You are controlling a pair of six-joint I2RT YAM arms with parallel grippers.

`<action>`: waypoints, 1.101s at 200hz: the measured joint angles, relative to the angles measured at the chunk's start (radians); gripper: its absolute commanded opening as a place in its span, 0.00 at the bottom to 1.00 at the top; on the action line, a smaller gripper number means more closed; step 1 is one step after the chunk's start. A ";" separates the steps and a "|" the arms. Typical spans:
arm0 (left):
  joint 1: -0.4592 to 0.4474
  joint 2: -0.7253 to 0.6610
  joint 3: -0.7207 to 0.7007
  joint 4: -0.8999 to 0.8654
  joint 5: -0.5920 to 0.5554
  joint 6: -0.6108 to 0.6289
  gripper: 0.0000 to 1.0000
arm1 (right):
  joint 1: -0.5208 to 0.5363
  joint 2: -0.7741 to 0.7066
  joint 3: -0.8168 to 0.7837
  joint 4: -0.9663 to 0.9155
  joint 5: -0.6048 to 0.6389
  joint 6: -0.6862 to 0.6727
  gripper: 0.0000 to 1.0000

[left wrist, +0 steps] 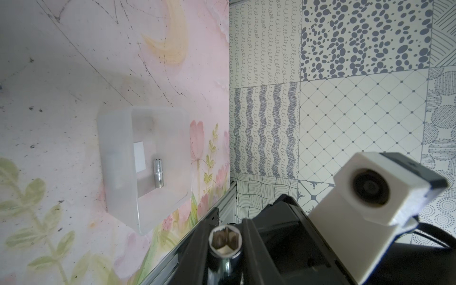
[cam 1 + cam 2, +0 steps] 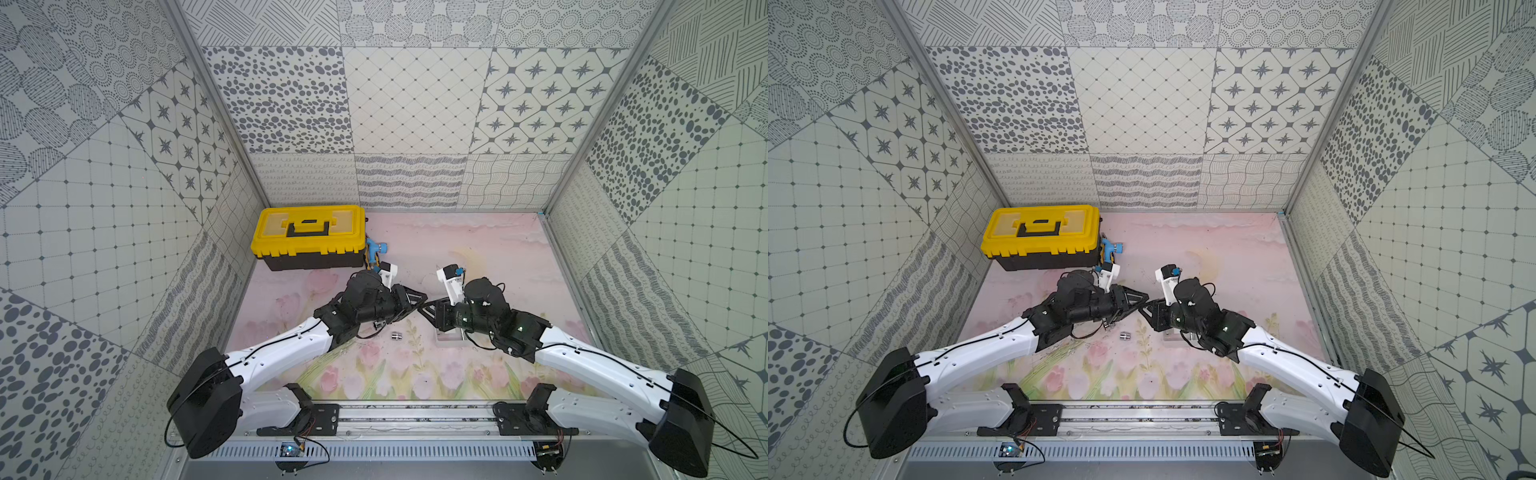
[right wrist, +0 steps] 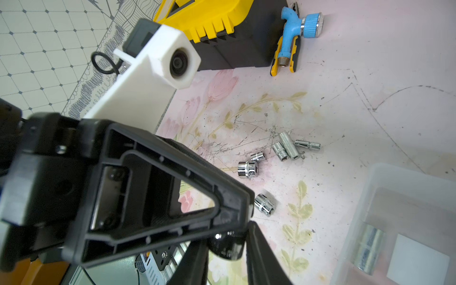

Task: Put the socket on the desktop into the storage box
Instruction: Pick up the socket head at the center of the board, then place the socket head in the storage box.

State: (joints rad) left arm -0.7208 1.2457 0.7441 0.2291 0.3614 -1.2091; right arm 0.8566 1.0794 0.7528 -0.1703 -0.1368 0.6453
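A chrome socket [image 1: 225, 240] with a hexagonal mouth is clamped between the jaws of my left gripper [image 1: 225, 233], above the desktop. My right gripper [image 3: 228, 243] meets the left one tip to tip [image 2: 422, 304] in both top views, and its fingers close on the far end of the same socket [image 3: 225, 249]. The storage box [image 1: 118, 172], a clear shallow tray with a white label, lies below the right arm [image 2: 449, 341]. One socket [image 1: 159, 174] lies inside it. Several loose sockets [image 3: 248, 169] rest on the flowered desktop, one of them plain in a top view [image 2: 397, 335].
A yellow-lidded black toolbox [image 2: 309, 239] stands at the back left. A blue hose nozzle [image 3: 296, 32] and a yellow-handled tool lie beside it. Patterned walls close in three sides, and a metal rail [image 2: 415, 415] runs along the front.
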 measured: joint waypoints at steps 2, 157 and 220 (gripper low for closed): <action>0.000 0.000 0.000 0.000 0.000 0.000 0.00 | 0.000 0.000 0.000 -0.001 0.001 0.003 0.17; -0.004 0.011 0.082 -0.171 0.006 0.106 0.61 | -0.027 -0.095 -0.010 -0.214 0.148 -0.054 0.00; -0.004 0.112 0.200 -0.330 -0.073 0.245 0.56 | -0.027 -0.183 -0.009 -0.431 0.261 -0.020 0.00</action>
State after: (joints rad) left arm -0.7250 1.3579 0.9436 -0.1009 0.2882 -0.9638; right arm 0.8299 0.8963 0.7441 -0.6018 0.1242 0.6250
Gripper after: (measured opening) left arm 0.560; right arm 0.238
